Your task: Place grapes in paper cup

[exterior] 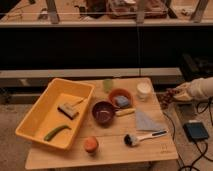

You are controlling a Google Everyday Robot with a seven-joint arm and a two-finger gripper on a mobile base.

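The grapes (166, 96), a small dark reddish-purple bunch, hang in my gripper (174, 95) in the air just past the table's right edge. The gripper is shut on them, at the end of the white arm (201, 88) that comes in from the right. The paper cup (144, 90), short, wide and white, stands upright near the table's back right corner, a little left of the grapes and lower than them.
On the wooden table (110, 152) stand a yellow tub (35, 125) at the left, a pale green cup (108, 84), an orange bowl (118, 94), a dark bowl (103, 112), a grey cloth (145, 120), a brush (142, 137) and an orange fruit (90, 144). A black device (196, 131) lies on the floor at the right.
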